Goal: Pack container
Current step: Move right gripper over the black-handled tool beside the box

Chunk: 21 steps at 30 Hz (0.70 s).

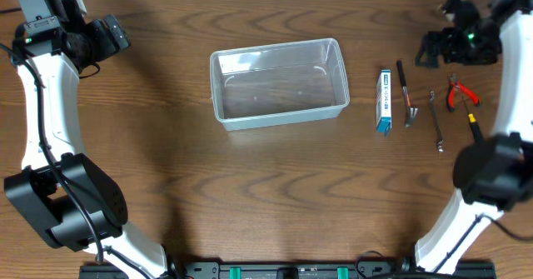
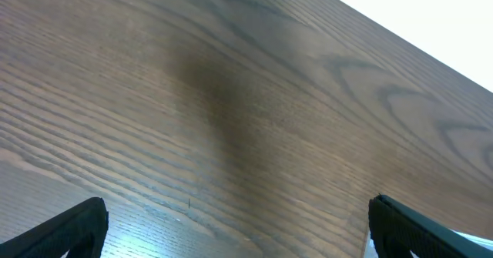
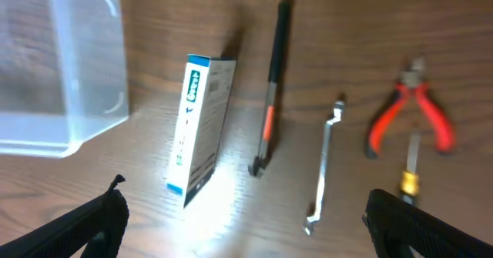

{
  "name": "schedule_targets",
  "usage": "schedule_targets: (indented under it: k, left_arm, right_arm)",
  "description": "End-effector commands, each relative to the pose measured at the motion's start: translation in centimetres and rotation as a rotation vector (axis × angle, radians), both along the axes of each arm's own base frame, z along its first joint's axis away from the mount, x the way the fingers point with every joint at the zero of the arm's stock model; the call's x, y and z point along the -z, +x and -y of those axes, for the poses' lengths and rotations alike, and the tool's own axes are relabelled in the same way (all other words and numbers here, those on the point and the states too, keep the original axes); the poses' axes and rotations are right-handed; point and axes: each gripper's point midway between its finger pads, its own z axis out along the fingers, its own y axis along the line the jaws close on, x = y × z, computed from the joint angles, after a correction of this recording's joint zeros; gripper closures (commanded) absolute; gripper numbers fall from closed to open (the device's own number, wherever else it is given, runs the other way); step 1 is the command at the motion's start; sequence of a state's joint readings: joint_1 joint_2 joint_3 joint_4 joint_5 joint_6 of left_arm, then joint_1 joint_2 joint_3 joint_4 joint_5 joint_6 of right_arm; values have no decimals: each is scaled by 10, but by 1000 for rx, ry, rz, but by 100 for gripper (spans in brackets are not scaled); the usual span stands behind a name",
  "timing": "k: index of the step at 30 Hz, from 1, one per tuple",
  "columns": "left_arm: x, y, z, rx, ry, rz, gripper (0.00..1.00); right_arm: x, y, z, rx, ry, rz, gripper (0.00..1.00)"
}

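Note:
The clear plastic container (image 1: pixel 279 83) stands empty at the table's middle; its corner also shows in the right wrist view (image 3: pixel 62 65). To its right lie a blue-and-white box (image 1: pixel 384 102) (image 3: pixel 199 123), a black tool with an orange band (image 1: pixel 405 92) (image 3: pixel 271 88), a metal wrench (image 1: pixel 436 121) (image 3: pixel 325 162), red pliers (image 1: pixel 460 93) (image 3: pixel 408 108) and a screwdriver (image 1: pixel 475 127) (image 3: pixel 410 169). My right gripper (image 1: pixel 429 50) (image 3: pixel 246 212) is open and empty, above and behind the tools. My left gripper (image 1: pixel 108 36) (image 2: pixel 239 227) is open and empty at the far left, over bare wood.
The wooden table (image 1: pixel 266 196) reaches to a white back edge (image 2: pixel 431 27). My right arm hides part of the screwdriver. My left arm's base (image 1: pixel 67 200) stands at the front left.

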<state>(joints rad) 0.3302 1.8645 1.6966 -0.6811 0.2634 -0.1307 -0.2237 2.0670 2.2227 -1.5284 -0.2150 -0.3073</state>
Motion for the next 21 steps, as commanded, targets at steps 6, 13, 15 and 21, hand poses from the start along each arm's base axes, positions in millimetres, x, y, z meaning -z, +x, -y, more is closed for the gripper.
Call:
schedule_targets:
  k: [6, 13, 15, 21]
  left_arm:
    - [-14, 1, 1, 1, -1, 29, 2]
    - [-14, 1, 1, 1, -1, 29, 2]
    - [-14, 1, 1, 1, -1, 29, 2]
    - [-14, 1, 1, 1, -1, 29, 2]
  right_arm:
    - [-17, -50, -6, 10, -43, 23, 1]
    - [13, -79, -3, 44, -92, 45, 1]
    - [26, -80, -4, 45, -84, 39, 1]
    - [37, -68, 1, 96, -83, 78, 1]
